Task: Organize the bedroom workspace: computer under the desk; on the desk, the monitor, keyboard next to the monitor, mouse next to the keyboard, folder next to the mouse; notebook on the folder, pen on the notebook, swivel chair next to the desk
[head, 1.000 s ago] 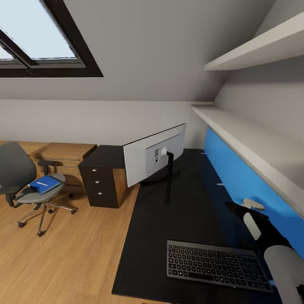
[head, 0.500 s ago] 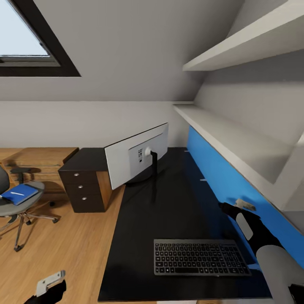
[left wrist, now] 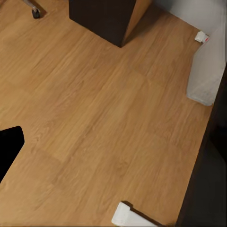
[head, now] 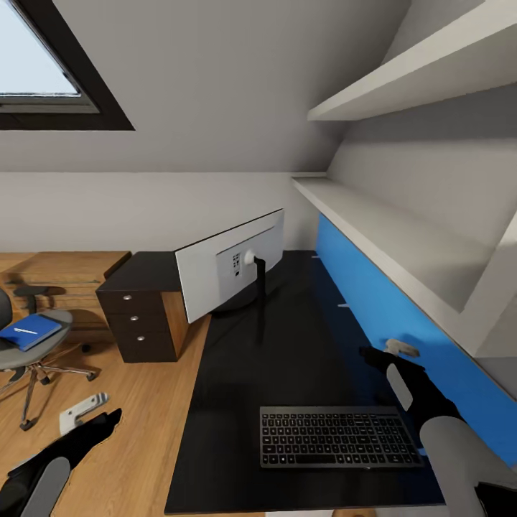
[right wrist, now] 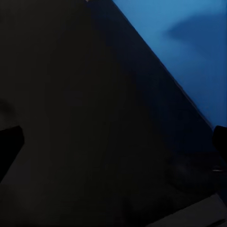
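The monitor (head: pixel 230 271) stands on the black desk (head: pixel 287 359), its white back turned toward me. The dark keyboard (head: pixel 337 436) lies near the desk's front edge. At far left, the grey swivel chair (head: pixel 16 353) carries a blue folder (head: pixel 29 331) with a thin white line, perhaps the pen, on top. My right gripper (head: pixel 375 349) hovers open over the desk beside the blue back panel, beyond the keyboard. My left gripper (head: pixel 100 413) hangs open over the wooden floor, left of the desk. The mouse is out of view.
A dark drawer cabinet (head: pixel 140 309) stands between chair and desk, with a wooden unit (head: pixel 64 273) behind it. White shelves (head: pixel 388 230) run above the blue panel (head: pixel 388 301). In the left wrist view a pale grey box (left wrist: pixel 205 71) sits by the desk's edge.
The camera swung right, pushing chair and window toward the left edge. My left arm rose into view at the lower left. My right gripper edged slightly left over the desk.
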You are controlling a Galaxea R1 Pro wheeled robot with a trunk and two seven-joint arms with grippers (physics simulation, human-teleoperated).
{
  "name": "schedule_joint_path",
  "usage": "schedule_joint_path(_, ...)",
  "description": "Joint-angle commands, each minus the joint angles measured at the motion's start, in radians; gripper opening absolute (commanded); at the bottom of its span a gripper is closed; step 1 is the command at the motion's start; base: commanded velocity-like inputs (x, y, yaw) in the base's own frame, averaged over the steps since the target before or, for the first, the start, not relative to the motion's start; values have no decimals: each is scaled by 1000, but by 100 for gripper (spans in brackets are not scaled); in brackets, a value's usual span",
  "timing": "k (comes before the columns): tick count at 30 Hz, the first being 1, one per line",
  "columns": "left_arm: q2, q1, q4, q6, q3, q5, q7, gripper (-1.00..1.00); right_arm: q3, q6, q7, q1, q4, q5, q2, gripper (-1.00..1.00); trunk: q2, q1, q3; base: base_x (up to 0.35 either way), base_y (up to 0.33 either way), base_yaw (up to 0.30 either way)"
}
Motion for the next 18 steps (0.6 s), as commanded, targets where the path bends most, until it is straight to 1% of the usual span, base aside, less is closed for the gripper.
schedule_joint_path(1,2,-1,-2,4,9,17,9,100,1,5,-6,-1,-2,-9,1,100,-2,1,-2,0,0,0)
schedule_joint_path(4,2,-1,-3,6,20,22,9,100,1,8,-7,-1,-3,-7,1,100,-2,1,-2,0,0,0)
schedule_joint_path(10,0,0,-3,6,24,25,9,100,1,11,-7,-1,-4,-7,2,100,-2,1,-2,0,0,0)
schedule_joint_path(11,-5,0,46,4,23,25,8,100,0,11,-7,-1,-5,-6,2,100,-2,1,-2,0,0,0)
schedule_joint_path(13,-5,0,48,4,23,25,7,100,1,11,-7,-1,-5,-6,3,100,-2,1,-2,0,-2,0)
schedule_joint_path(18,-5,0,51,2,24,23,7,100,1,11,-7,-1,-4,-6,3,100,-2,1,-2,66,-174,0)
